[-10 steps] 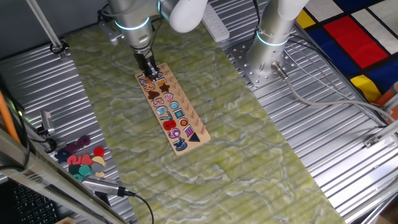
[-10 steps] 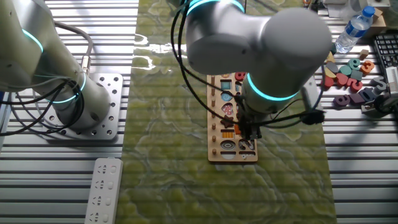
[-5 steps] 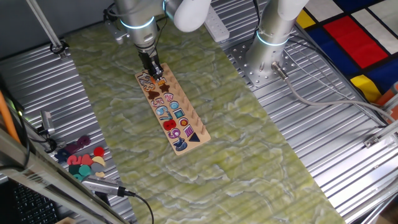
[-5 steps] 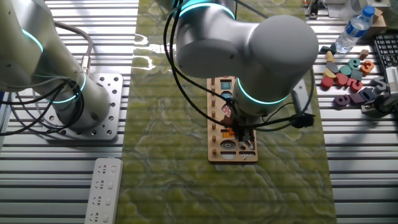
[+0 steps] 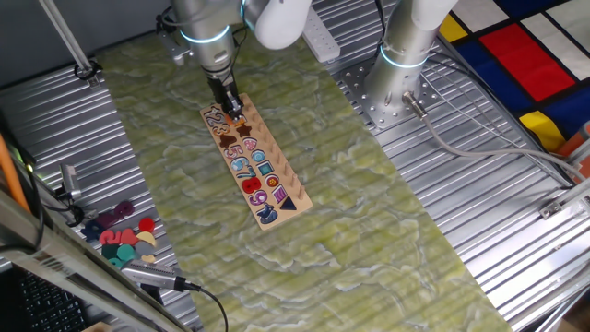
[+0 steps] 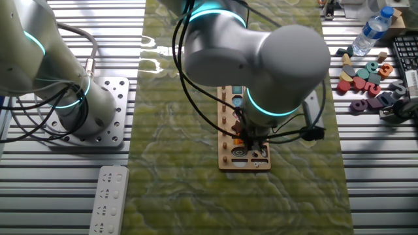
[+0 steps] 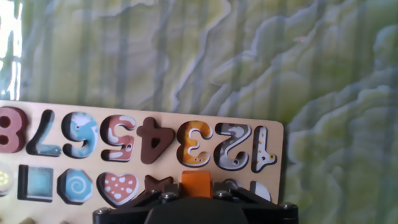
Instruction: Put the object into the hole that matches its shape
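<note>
1. Hand view: nearest the camera, the gripper point(image 7: 198, 198) is seen with the orange piece point(image 7: 196, 184) clamped between its fingers, only the piece's upper part showing above the housing.
2. Directly under and beyond the piece lies the shape row of the wooden puzzle board point(image 7: 277, 140); the piece sits between the brown star point(image 7: 158, 184) and a partly hidden recess at the board's end, so the hole is judged to lie straight below the fingers, though it cannot be seen.
3. Farther off, the number row is seen, the orange 3 point(image 7: 195, 144) in line with the piece.
4. One fixed view: the board's long axis is seen running diagonally across the green counter point(image 5: 369, 212), the fingers standing at its far end.
5. A short straight descent is judged sufficient; misalignment cannot be ruled out.
</note>
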